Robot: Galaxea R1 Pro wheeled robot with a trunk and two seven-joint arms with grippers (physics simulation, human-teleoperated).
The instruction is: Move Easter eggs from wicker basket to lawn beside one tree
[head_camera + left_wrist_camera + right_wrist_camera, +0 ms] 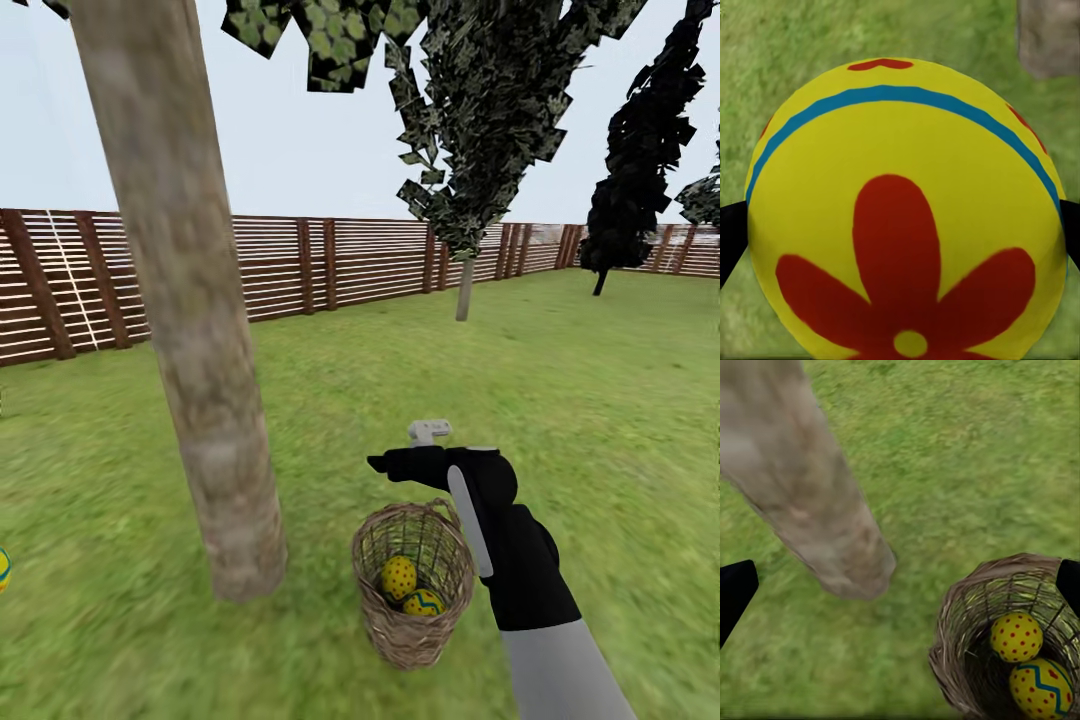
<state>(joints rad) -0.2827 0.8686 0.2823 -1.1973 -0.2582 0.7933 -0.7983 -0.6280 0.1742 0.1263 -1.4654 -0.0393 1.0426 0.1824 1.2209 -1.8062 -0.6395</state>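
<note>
Green lawn (600, 380) runs out to a brown slatted fence (370, 260) under a pale sky, with a thin-trunked tree (464, 285) and a black conifer (640, 160) further back; close at hand the thick grey-brown tree (200, 330) leans across the head view, and the wicker basket (412, 585) stands on the grass just beside its foot, on the robot's right of the trunk; two Easter eggs lie in it, a dotted egg (398, 577) touching a zigzag egg (424, 602). The right gripper (385, 464) hangs above the basket's far rim with nothing between its fingers (735, 589), which sit wide apart at the edges of its wrist view; from that camera the eggs lie down and off to one side of the line between the jaws, not under it, so I judge the coming reach needs a shift towards the basket's mouth and then a drop, the dotted egg being uppermost and the easier to take. The left gripper (900, 232) is closed around the third egg (904, 210), a dark fingertip (731, 240) pressing each flank, above grass with the trunk base near; this one is ready to be set down by the tree.
</note>
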